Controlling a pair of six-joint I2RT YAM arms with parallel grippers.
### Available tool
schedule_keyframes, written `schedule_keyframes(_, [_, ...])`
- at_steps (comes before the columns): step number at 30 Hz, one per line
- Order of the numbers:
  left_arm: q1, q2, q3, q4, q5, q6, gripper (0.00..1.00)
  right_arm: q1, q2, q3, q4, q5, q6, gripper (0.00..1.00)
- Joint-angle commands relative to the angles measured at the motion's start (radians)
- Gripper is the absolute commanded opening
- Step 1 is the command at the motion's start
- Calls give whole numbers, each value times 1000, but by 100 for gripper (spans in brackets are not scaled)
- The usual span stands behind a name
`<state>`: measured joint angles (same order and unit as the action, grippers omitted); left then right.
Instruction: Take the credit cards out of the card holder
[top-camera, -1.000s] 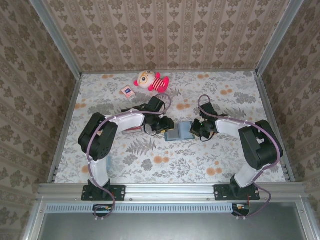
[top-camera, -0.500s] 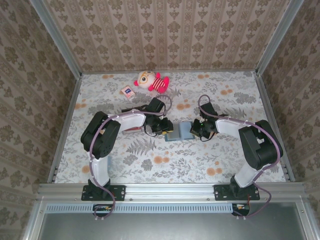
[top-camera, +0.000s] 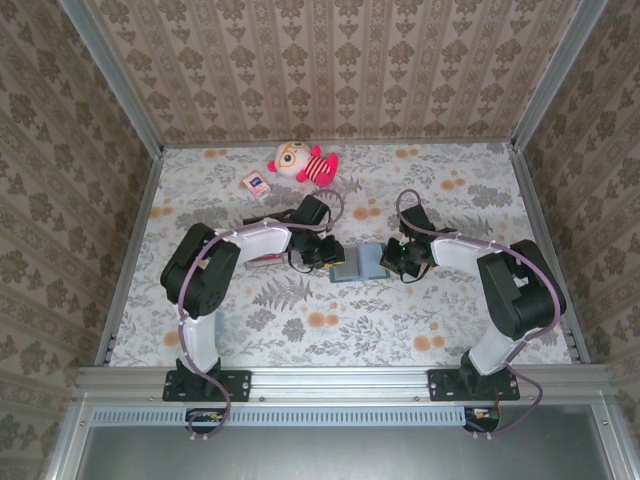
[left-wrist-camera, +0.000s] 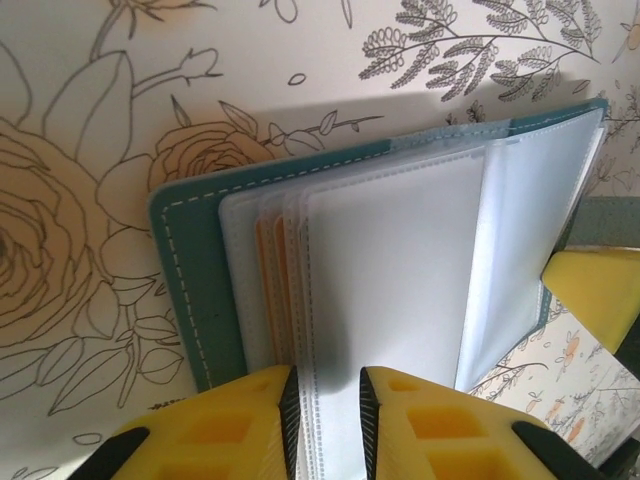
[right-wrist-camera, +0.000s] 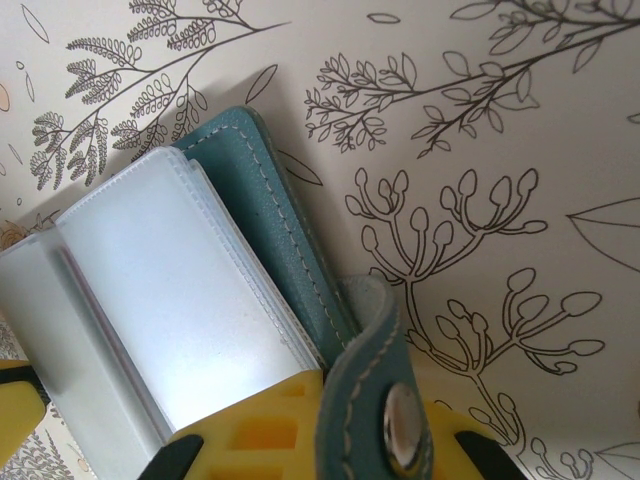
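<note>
The teal card holder (top-camera: 360, 265) lies open on the flowered table between both grippers. In the left wrist view its teal cover (left-wrist-camera: 195, 290) frames several clear sleeves, and the tan-orange edge of a credit card (left-wrist-camera: 266, 290) shows in the left sleeves. My left gripper (left-wrist-camera: 328, 420) (top-camera: 331, 254) stands slightly open, its yellow fingers straddling a sleeve edge. My right gripper (right-wrist-camera: 380, 405) (top-camera: 394, 258) holds the holder's right cover edge (right-wrist-camera: 270, 210); the snap strap (right-wrist-camera: 400, 420) curls over the fingers. Its fingertip (left-wrist-camera: 590, 290) shows at the wallet's right side. The red card is hidden.
A plush toy (top-camera: 300, 162) and a white-and-red packet (top-camera: 255, 183) lie at the back left. A dark red block (top-camera: 262, 257) sits under the left arm. Patterned walls close the table on three sides.
The left arm's elbow shifted a little to the right a second ago; since then both arms and the holder have stayed still.
</note>
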<state>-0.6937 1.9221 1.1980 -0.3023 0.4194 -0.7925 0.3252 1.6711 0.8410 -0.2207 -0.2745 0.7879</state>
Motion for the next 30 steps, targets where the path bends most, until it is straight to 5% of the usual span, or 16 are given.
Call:
schedule_keyframes(1, [2,-42,-1,-24,-37,13,26,9,33,4,-29,1,-14,7])
schedule_keyframes(8, [5,-59,-9,-9,-47,9,33,9,32,0,-29,1,-13,7])
schedule_keyframes(16, [4,-41,-5,24,0,12,26,10,33,0,-28,1,-12,7])
schedule_keyframes(30, [4,27,8,17,30,-9,33,13,43,4,-28,-2,-14,7])
